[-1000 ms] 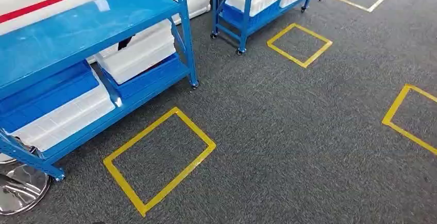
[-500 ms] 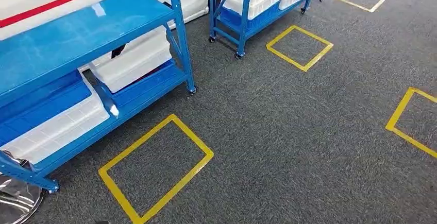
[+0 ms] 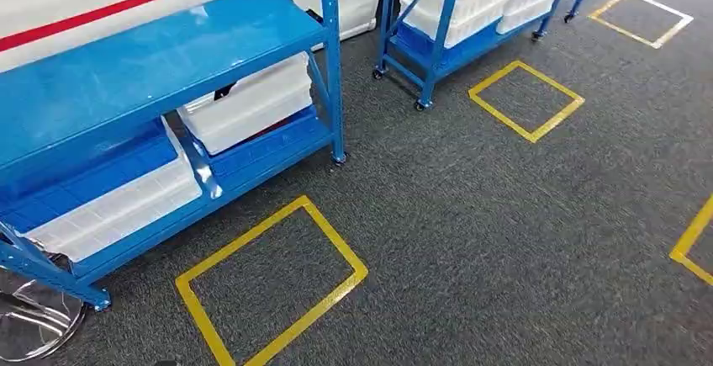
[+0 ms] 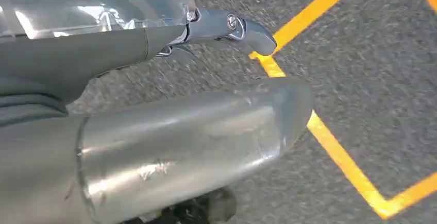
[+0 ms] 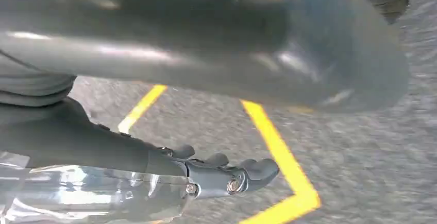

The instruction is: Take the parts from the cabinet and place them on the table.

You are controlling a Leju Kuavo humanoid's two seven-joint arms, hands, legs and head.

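Robot facing blue shelving on grey carpet
White bins [image 3: 252,103] sit on the blue rack's [image 3: 151,63] lower shelf; left robot hand [image 4: 227,28] and right robot hand [image 5: 227,175] hang empty, fingers loosely extended, over yellow floor tape [image 3: 269,286].

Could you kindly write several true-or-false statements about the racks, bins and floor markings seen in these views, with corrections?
1. The nearest blue rack has an empty top shelf. True.
2. White bins sit on its lower level. True.
3. The floor squares are marked in red tape. False: the tape square is yellow.
4. The left hand holds a white bin. False: its fingers hang above carpet, holding nothing.
5. The farther rack stands on wheels. True.
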